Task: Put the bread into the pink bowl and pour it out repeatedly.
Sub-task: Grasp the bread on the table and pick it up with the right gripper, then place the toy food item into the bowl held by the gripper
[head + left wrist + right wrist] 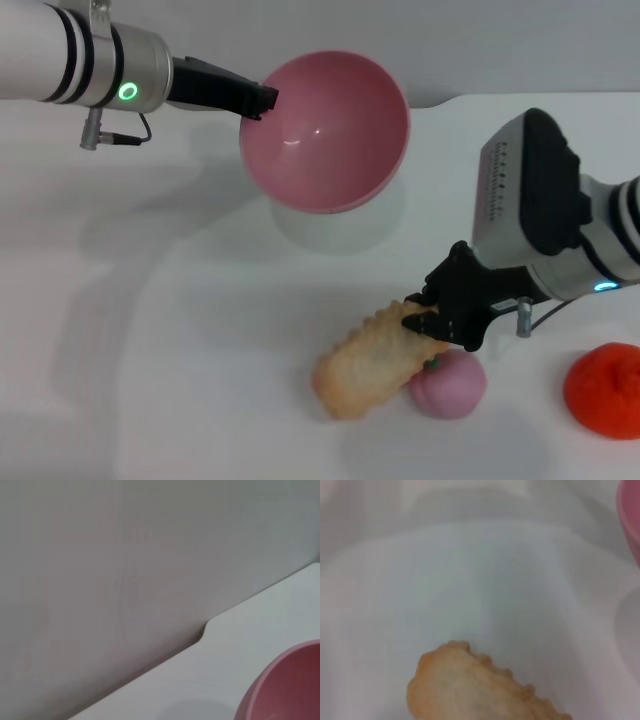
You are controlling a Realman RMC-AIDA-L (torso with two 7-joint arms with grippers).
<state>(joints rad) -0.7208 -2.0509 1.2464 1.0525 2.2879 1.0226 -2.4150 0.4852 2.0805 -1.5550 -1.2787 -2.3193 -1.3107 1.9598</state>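
Observation:
My left gripper (262, 100) is shut on the rim of the pink bowl (325, 130) and holds it raised and tilted over the back of the table, its opening turned toward the front. The bowl is empty; its outer wall (285, 690) shows in the left wrist view. The bread (365, 365), pale tan with a ridged edge, sits at the front centre, slanting up to the right. My right gripper (428, 322) closes on its right end. The right wrist view shows the loaf's free end (465, 690) over the white table, with the bowl's edge (630, 510) in the corner.
A small pink peach-like ball (450, 385) lies right beside the bread, under my right gripper. An orange lumpy fruit (605, 390) sits at the front right. The white table's back edge (205, 627) meets a grey wall.

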